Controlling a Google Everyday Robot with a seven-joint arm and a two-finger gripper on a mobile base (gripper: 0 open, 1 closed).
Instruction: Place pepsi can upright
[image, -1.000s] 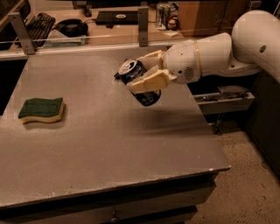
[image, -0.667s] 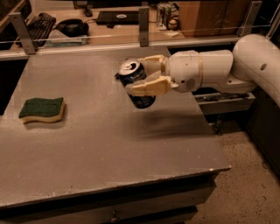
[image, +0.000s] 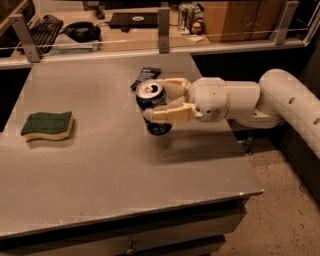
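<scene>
Pepsi can (image: 152, 107) over mid tabletop (image: 115, 170), well right of the green sponge (image: 47, 125) lying at the left. Silver top up, tilted a bit. Pinched between the end effector (image: 154, 99) fingers, black packet (image: 146, 77) just behind, white arm (image: 260, 102) reaching in from the right.

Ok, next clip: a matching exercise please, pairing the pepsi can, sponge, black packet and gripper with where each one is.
1 pepsi can; 2 sponge; 3 black packet; 4 gripper.
A left side of the table; B over mid-table, fingers shut on the can; C held off the table between the fingers; D on the table behind the gripper.
Pairs: 1-C, 2-A, 3-D, 4-B.
</scene>
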